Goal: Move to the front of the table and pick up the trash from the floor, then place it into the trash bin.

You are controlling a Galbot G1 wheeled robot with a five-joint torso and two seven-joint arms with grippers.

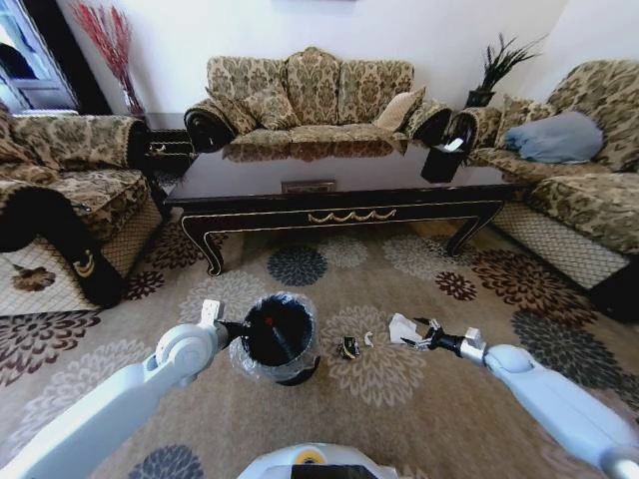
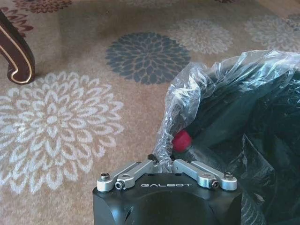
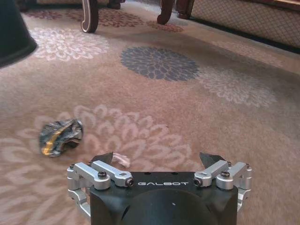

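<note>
The trash bin, black with a crinkled plastic liner, stands on the carpet in front of the table. My left gripper is shut on the liner's rim. A red scrap lies inside the bag. A crumpled white paper wad lies right of the bin, at the tips of my right gripper. That gripper is open just above the carpet, with a white scrap beside one finger. The dark-and-yellow wrapper lies between bin and gripper.
Sofas stand to the left, behind the table and to the right. Curved table legs rise beyond the wrapper. A black tissue box sits on the table. Flowered carpet stretches around the bin.
</note>
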